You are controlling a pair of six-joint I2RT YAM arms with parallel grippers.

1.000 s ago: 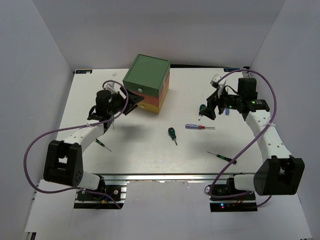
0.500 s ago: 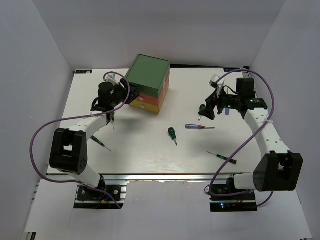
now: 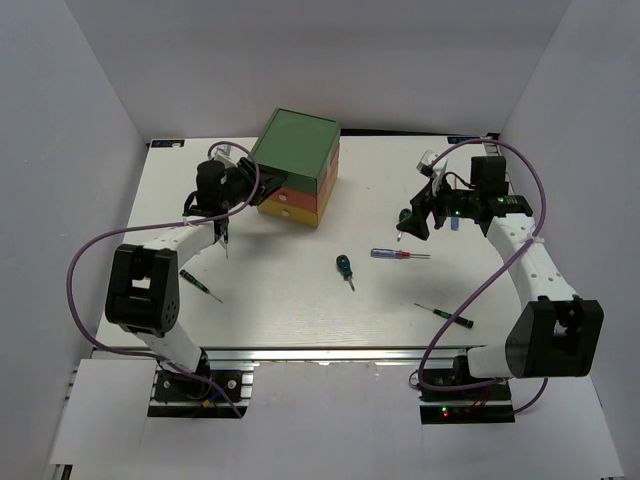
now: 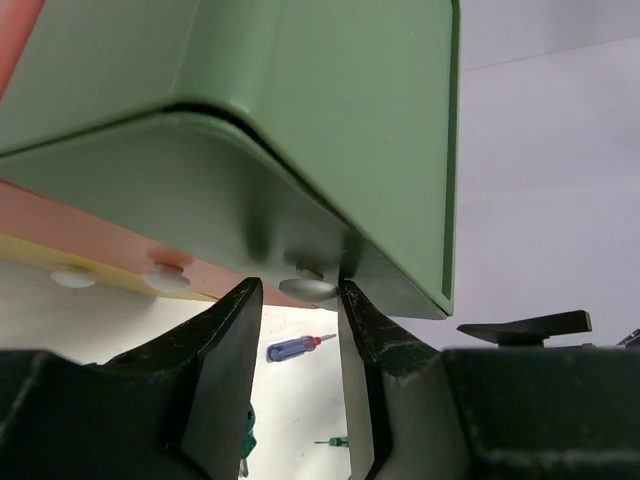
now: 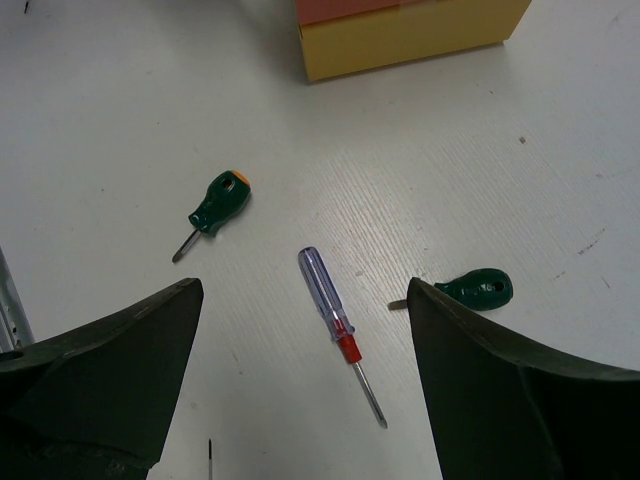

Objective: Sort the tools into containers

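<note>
The chest (image 3: 300, 190) stands at the back, its green drawer (image 3: 293, 148) on top shut, flush with the orange drawer (image 3: 303, 196) and the yellow drawer (image 3: 293, 213). My left gripper (image 3: 243, 186) is at the green drawer's front. In the left wrist view its jaws (image 4: 298, 290) straddle the white knob (image 4: 308, 288), the right finger touching it and a small gap on the left. My right gripper (image 3: 413, 218) is wide open and empty above the blue-and-red screwdriver (image 5: 335, 320), with one stubby green screwdriver (image 5: 478, 290) beside its right finger (image 5: 520, 390).
The blue-and-red screwdriver (image 3: 398, 254) lies right of centre. A second stubby green screwdriver (image 3: 345, 268) lies mid-table. One black precision screwdriver (image 3: 445, 314) lies front right, the other (image 3: 200, 285) front left by the left arm. The orange knob (image 4: 165, 277) and yellow knob (image 4: 70, 278) show below.
My left gripper has moved toward the back to the green drawer's knob. The right arm has barely moved.
</note>
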